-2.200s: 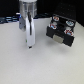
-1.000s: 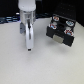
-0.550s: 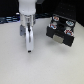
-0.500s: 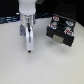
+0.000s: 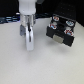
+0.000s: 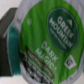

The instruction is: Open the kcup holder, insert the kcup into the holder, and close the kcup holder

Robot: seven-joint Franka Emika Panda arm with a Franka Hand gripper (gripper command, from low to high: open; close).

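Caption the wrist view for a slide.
Close-up of the kcup, its green Green Mountain "Dark Magic" lid filling the wrist view.

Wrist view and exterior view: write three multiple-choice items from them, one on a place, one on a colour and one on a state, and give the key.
1. In the exterior view, on which side of the arm is the kcup holder?
A. the exterior view's left
B. the exterior view's right
C. directly under the arm

2. What colour is the kcup's top in the wrist view?
A. red
B. blue
C. green

3. How does the kcup holder stand?
A. resting on the table, apart from the arm
B. lifted off the table in the jaws
C. tipped over under the arm

Key: 1 B, the kcup holder sits to the right of the arm. 2 C, the kcup shows a green printed top. 3 A, it rests on the white table with bare table between it and the arm.
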